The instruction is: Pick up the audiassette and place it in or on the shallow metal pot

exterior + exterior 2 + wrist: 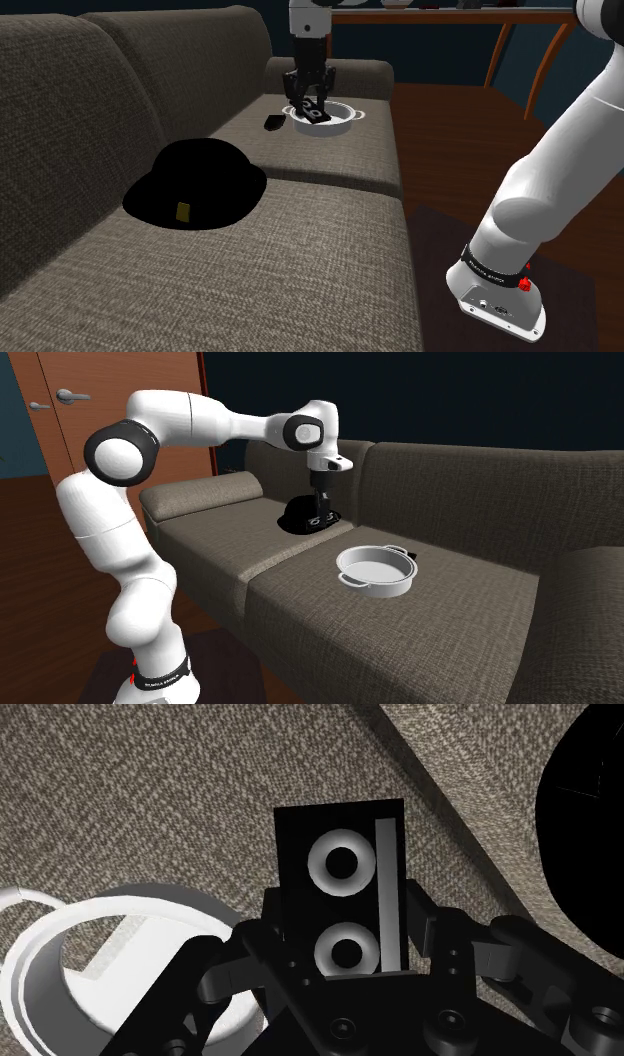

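1. Far left in the shoulder view, a black hat (200, 175) sits on the seat of a brown-grey sofa (250, 290). There's a small yellow tag (183, 211) on its brim.
2. Moving along to the far cushion, a small dark thing (272, 122) lies just beside the pot. I can't make out what it is.
3. Now the claw (313, 108), pointing down from the white arm. It's pinching the cassette (316, 113)! The wrist view shows it plainly: the claw (345, 934) grips a black cassette (342, 854) with two white reels by its sides, held flat, up off the cushion.
4. Next, the pot (345, 118): white, shallow, two handles, resting on the cushion. In the shoulder view the cassette lines up with it. From the second exterior view, though, the claw (322, 520) hangs to the side of the pot (376, 584), in front of the hat (298, 512). The wrist view agrees: the pot (40, 974) lies off to one side of the fingers, the hat (590, 824) off to the other, and sofa fabric lies behind the cassette.
5. Far right, the arm (560, 160) rises from the lower corner, over a dark wooden floor (450, 120).
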Controlling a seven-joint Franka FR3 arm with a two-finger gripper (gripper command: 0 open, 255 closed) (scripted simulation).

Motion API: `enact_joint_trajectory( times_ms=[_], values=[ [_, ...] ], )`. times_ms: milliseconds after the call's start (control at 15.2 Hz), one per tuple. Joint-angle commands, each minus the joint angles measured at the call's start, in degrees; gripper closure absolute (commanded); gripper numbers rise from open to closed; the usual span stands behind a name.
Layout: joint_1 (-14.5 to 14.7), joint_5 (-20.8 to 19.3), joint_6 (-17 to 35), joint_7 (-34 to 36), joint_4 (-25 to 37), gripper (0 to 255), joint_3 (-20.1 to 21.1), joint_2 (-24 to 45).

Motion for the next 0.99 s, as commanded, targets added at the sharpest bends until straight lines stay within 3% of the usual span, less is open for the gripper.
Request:
enact_joint_trajectory(
  times_ms=[0,858,924],
  values=[
    [-1.18,-0.66,-0.29,-2.61,1.75,255,-1.55,1.61],
    [-7.94,-3.38,-3.51,-16.36,19.39,255,-9.02,16.53],
    [-7.96,-3.36,-2.69,-16.38,18.42,255,-9.02,16.37]
  ],
)
